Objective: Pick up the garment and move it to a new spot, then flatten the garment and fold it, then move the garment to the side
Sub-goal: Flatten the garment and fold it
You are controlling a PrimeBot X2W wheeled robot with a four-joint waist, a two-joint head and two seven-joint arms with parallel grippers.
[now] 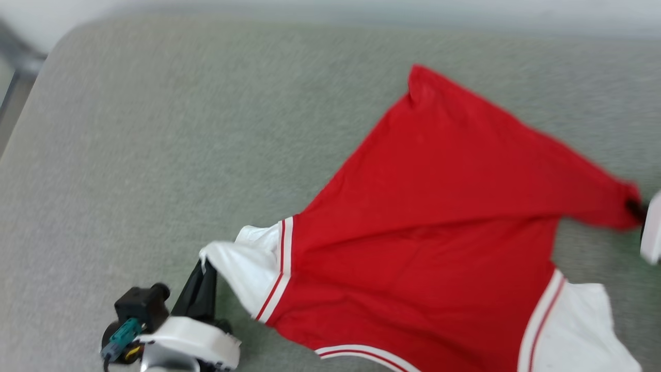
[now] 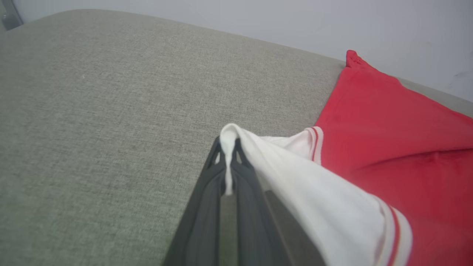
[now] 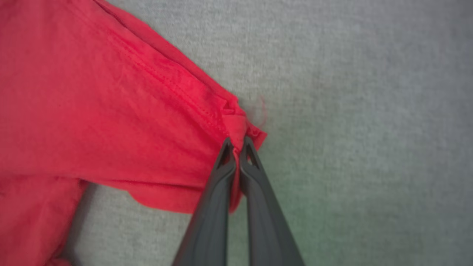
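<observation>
The garment is a red shirt with white sleeves and striped trim, stretched across the grey-green cushioned surface, plain red side up. My left gripper at the lower left is shut on the tip of a white sleeve, with cloth pinched between its fingertips. At the right edge my right gripper is shut on a red hem corner of the garment. The cloth is pulled taut between the two grips. The other white sleeve lies at the lower right.
The cushioned surface extends wide to the left and far side, with a rounded far-left corner. A pale wall stands behind it. A dark frame shows at the far left edge.
</observation>
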